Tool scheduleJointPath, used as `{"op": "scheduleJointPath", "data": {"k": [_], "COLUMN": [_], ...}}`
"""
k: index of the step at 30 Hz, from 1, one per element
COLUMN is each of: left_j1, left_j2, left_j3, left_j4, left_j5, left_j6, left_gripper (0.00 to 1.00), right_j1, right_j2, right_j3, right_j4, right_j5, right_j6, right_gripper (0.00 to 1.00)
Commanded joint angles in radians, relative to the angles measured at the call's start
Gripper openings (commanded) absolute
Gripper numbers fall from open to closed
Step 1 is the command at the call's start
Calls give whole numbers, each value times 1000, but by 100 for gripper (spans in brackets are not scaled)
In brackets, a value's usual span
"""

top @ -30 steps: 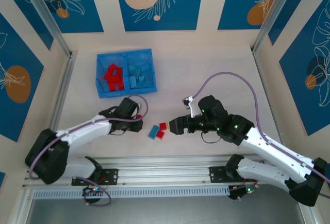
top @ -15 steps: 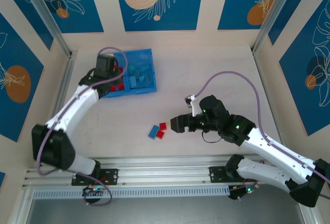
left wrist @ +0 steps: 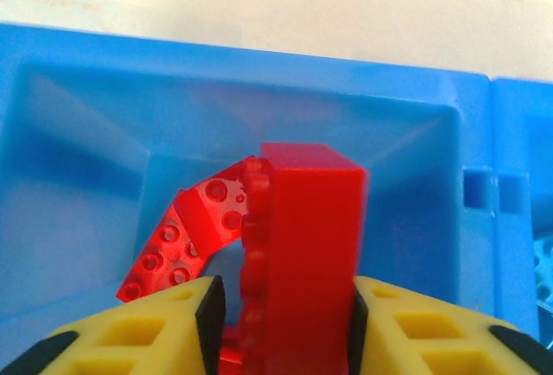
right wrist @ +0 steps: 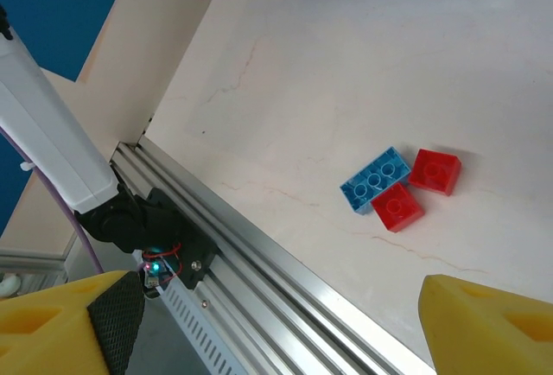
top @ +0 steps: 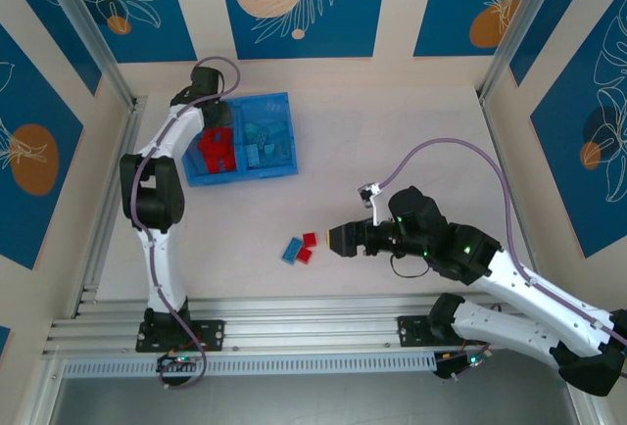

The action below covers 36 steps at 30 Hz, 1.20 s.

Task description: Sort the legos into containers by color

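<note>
Showed two red and one blue plastic bricks on the counter before the wide-spread right pincer; left pincer narrow about a red brick, grip unclear, over the red-filled compartment of the blue plastic tray, teal alongside.
</note>
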<state>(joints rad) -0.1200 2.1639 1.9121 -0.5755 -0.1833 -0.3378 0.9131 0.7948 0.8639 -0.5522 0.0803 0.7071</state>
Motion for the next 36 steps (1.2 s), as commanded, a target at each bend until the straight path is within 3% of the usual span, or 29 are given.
{"op": "scheduleJointPath", "data": {"k": [1,5,10,12,17,22,27,33,36], "left_j1": [10,10,-46,-112,-314,-352,-352,-352,-351], "left_j2": [-39,-159,-548,-700,-1024,-1286,-1519,-1698,-1742], "left_j3": [34,-51,-437,-531,-683,-833,-1007,-1162,-1193], "left_j4": [-45,-39,146,133,-55,-192,-212,-154,-125], "left_j5": [28,82,266,298,399,521,606,561,538], "left_j6": [-13,-28,-90,-26,311,495,604,543,528], "left_gripper": [51,53,50,51,54,65,74,97,100], "right_j1": [10,13,21,43,79,82,84,93,104], "right_j2": [-5,32,162,242,458,668,846,1059,1125], "right_j3": [21,20,38,68,144,231,329,495,542], "right_j4": [-29,-4,47,36,31,11,-2,-98,-117], "right_j5": [31,30,58,99,120,100,112,142,154], "right_j6": [23,3,-137,-234,-457,-578,-649,-685,-699], "right_gripper": [85,85,85,85,86,87,88,88,89]}}
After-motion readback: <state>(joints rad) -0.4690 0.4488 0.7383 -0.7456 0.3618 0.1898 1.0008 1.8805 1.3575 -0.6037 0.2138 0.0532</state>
